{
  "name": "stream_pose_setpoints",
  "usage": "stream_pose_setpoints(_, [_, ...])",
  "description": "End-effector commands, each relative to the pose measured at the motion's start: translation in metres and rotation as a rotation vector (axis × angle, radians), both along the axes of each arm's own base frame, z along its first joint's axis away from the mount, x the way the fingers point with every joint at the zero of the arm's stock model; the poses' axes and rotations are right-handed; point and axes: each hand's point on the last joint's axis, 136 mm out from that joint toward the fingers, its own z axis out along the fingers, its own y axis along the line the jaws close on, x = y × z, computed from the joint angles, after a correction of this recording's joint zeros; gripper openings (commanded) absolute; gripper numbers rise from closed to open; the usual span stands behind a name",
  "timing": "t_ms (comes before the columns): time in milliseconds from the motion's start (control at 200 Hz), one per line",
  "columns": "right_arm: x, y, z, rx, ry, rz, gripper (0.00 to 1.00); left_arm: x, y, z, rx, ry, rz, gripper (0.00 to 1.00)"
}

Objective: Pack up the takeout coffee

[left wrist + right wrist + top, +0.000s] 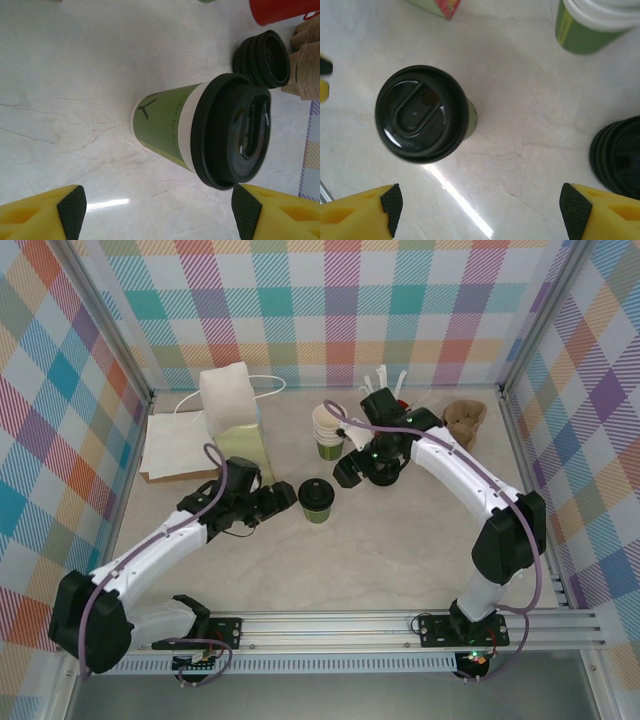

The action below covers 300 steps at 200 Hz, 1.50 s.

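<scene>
Pale marble-look table [400, 550] with checkered walls around it. Tall paper bag [235, 415], white top and green lower part, stands upright at far left-centre. Flat white paper stack [172, 445] lies just left of it, touching its base.

My left gripper [275, 502] sits just in front of the bag and points right toward the takeout coffee [315, 498]. On the left wrist view my left gripper [159, 215] is spread wide with nothing held. The takeout coffee [200, 135] stands upright ahead of the gap. Its black lid edge is very near the right-hand pad; I can't tell if they touch.

My right gripper [350, 470] hangs just right of and behind the coffee. On the right wrist view my right gripper [482, 212] is also wide open and empty, looking down on the takeout coffee [422, 115], which is apart from both pads.

Brown cardboard stack [465, 418] at far right. Red cup [397, 400] of white stirrers behind my right wrist. Stack of empty cups [328, 428], cream over green, near and behind the coffee. Stack of black lids [620, 157] on the table, well apart from the coffee.
</scene>
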Motion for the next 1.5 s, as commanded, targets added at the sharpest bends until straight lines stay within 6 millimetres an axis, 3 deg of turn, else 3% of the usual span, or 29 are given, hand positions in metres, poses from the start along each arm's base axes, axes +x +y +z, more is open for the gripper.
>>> stream_pose_setpoints(0, [0.003,0.024,0.000,0.173,0.100,-0.159,0.82,0.017,-0.015,0.015,-0.083,-0.022,-0.007,0.78])
stream_pose_setpoints(190, [0.001,0.026,-0.026,0.166,0.198,-0.241,0.76,0.028,-0.021,0.014,-0.089,-0.017,-0.005,0.77])
stream_pose_setpoints(645, [-0.002,0.040,-0.054,0.130,0.293,-0.221,0.71,0.041,-0.033,0.000,-0.086,0.007,-0.032,0.74])
stream_pose_setpoints(845, [-0.004,0.037,-0.064,0.082,0.311,-0.224,0.67,0.041,-0.028,-0.013,-0.039,0.029,-0.029,0.71])
stream_pose_setpoints(1100, [-0.007,0.032,-0.073,0.024,0.328,-0.226,0.66,0.026,-0.013,-0.038,0.050,0.106,-0.021,0.62])
stream_pose_setpoints(1495, [-0.013,0.024,-0.087,-0.060,0.360,-0.227,0.64,0.005,-0.001,-0.060,0.083,0.169,-0.013,0.60])
